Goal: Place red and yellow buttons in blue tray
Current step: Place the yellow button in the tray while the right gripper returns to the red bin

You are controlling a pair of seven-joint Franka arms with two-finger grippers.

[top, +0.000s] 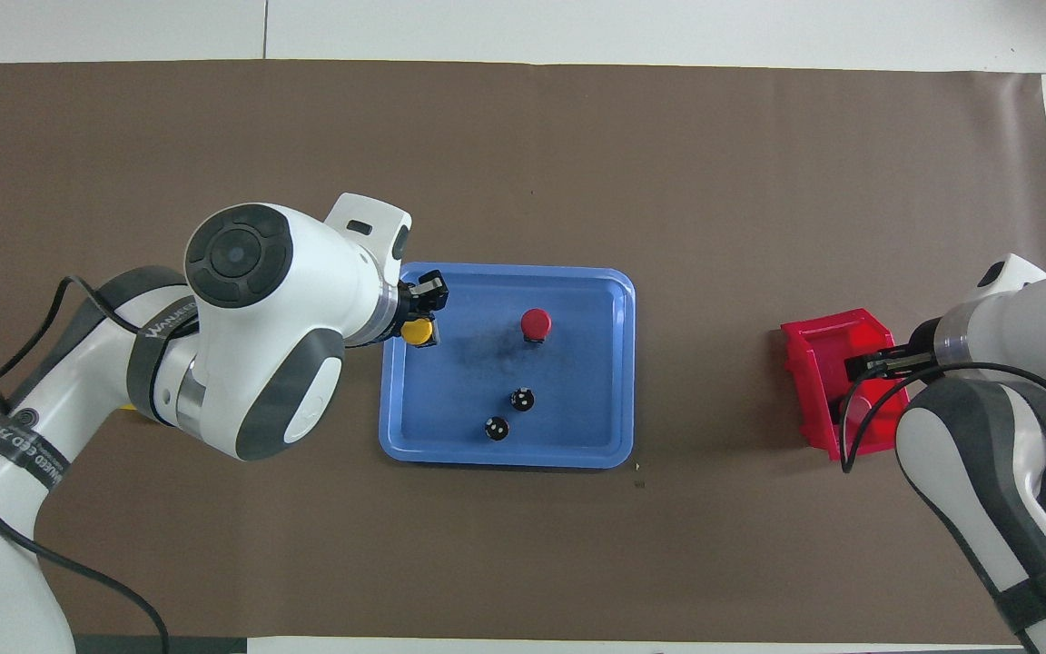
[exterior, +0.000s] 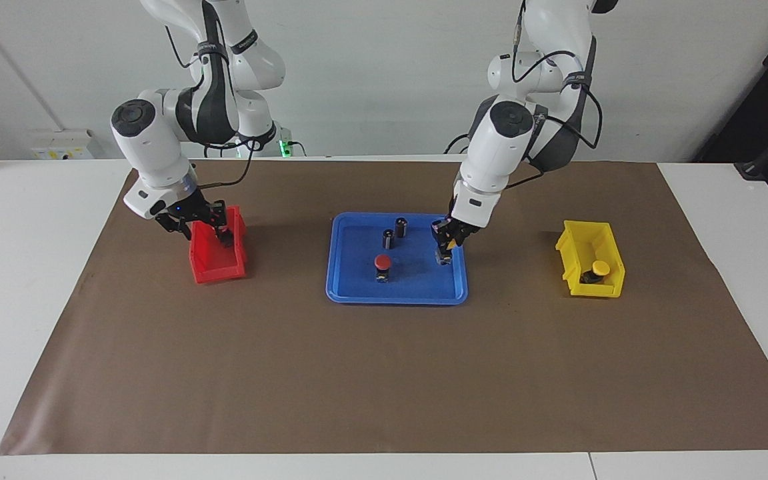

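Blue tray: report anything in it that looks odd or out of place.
Two dark capless cylinders stand upright in the shallow blue plastic tray near the red-capped push button. They are neither red nor yellow. Nothing is tipped, spilled or damaged.

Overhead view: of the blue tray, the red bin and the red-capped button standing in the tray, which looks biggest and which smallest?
Largest to smallest as they look from overhead:
1. blue tray
2. red bin, though the right arm covers part of it
3. red-capped button
All three rest at table level, so nearness to the camera should not upset this order.

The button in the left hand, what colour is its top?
Yellow; the overhead view shows it best.
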